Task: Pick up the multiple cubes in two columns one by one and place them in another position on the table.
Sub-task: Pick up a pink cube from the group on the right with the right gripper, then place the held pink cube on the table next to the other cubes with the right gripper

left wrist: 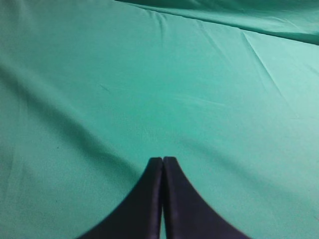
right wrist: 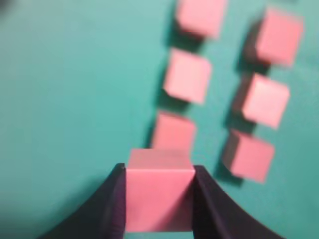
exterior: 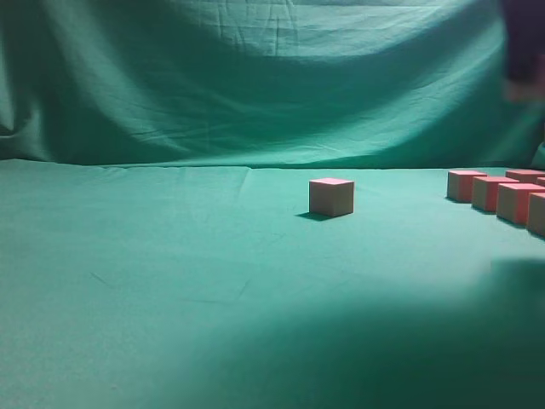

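Note:
My right gripper [right wrist: 158, 172] is shut on a pinkish-red cube [right wrist: 158, 191] and holds it above the green table [right wrist: 75, 99]. Below it, several cubes lie in two columns: a left column [right wrist: 187, 77] and a right column [right wrist: 264, 99]. In the exterior view one cube [exterior: 331, 196] stands alone near the table's middle, and several cubes [exterior: 498, 194] sit in rows at the right edge. Only a blurred dark part of the right arm [exterior: 521, 51] shows at the upper right there. My left gripper [left wrist: 163, 160] is shut and empty above bare green cloth.
A draped, wrinkled green backdrop [exterior: 255, 77] hangs behind the table [exterior: 170, 273]. A dark shadow covers the table's near right part.

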Robot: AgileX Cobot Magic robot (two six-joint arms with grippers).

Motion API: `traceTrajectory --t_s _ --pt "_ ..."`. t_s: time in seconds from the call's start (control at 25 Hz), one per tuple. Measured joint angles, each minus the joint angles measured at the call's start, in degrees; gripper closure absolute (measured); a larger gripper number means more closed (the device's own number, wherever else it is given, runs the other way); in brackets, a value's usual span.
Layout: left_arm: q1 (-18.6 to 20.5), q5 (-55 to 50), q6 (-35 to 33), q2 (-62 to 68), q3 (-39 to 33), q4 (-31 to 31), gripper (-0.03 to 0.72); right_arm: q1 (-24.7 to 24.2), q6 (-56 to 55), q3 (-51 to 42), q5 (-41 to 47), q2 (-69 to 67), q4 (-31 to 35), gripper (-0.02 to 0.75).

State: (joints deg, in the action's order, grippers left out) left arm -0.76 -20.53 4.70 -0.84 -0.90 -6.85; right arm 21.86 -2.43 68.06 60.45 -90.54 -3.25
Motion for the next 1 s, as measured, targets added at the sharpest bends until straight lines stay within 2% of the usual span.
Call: traceTrajectory --t_s 0.28,0.48,0.68,1.0 --pt "0.00 0.00 0.00 0.00 0.00 0.00 0.688 11.02 8.84 19.12 2.57 -6.17 0.12 0.475" --pt "0.00 0.00 0.00 0.00 0.00 0.00 0.688 15.71 16.96 33.27 9.21 -18.50 0.20 0.475" --pt "0.00 0.00 0.00 0.00 0.00 0.00 0.688 17.58 27.38 42.88 10.15 -28.87 0.48 0.475" --pt "0.00 0.00 0.00 0.00 0.00 0.00 0.688 17.80 40.15 44.82 6.70 -34.47 0.62 0.475"
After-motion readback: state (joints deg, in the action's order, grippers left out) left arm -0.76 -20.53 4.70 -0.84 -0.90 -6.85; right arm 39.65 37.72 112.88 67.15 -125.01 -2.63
